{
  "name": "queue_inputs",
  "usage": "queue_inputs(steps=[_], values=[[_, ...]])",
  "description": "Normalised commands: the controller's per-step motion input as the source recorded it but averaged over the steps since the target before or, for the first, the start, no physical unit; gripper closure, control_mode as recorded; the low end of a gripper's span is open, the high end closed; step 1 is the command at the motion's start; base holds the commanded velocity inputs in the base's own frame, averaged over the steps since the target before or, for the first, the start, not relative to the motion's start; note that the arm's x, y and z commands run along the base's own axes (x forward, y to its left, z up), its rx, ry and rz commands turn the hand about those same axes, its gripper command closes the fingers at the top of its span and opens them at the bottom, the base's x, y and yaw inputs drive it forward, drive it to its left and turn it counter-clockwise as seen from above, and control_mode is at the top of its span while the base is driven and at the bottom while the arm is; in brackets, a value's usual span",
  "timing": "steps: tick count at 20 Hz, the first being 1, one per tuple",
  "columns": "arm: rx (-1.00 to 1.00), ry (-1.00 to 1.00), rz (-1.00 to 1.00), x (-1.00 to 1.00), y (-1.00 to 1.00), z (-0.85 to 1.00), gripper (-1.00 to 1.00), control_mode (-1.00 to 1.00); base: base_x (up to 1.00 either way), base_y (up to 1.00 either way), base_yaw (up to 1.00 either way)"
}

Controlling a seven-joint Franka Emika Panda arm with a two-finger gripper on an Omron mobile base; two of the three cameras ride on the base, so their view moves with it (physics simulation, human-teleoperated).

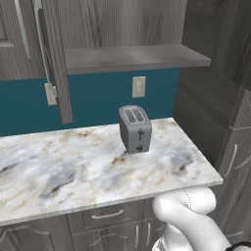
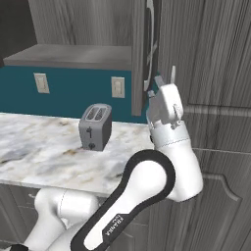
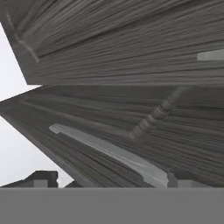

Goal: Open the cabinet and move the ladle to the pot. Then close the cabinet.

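Observation:
The cabinet's two doors stand swung out, one edge-on in each base view, baring a plain grey shelf. My gripper points up at the right door's outer side, just below its slim silver handle. In the hand view the handle runs slantwise across dark wood grain, and its lower end stops by my right fingertip. The gripper is open, its tips far apart and holding nothing. The ladle and the pot are out of view.
A grey toaster stands at the back of the marble counter. Two wall outlets sit on the teal backsplash. A tall dark cabinet wall closes the counter's right end. Drawer fronts lie below.

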Motion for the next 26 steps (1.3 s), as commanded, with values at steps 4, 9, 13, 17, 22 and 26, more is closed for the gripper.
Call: queue_inputs(steps=[4, 9, 13, 17, 22, 26], values=[[-0.1, -0.17, 0.03, -0.23, 0.34, 0.07, -1.0, -1.0, 0.0, 0.0, 0.0], [-0.13, -0.15, 0.0, -0.25, 0.38, 0.04, -1.0, -1.0, 0.0, 0.0, 0.0], [-0.12, -0.11, 0.0, -0.09, 0.47, 0.09, -1.0, -1.0, 0.0, 0.0, 0.0], [-0.08, -0.03, 0.0, 0.0, 0.79, 0.17, -1.0, -1.0, 0.0, 0.0, 0.0], [-0.03, 0.0, 0.0, 0.21, 0.8, 0.19, -1.0, -1.0, 0.0, 0.0, 0.0], [0.0, 0.0, 0.0, 0.32, 0.87, 0.11, -1.0, -1.0, 0.0, 0.0, 0.0]])
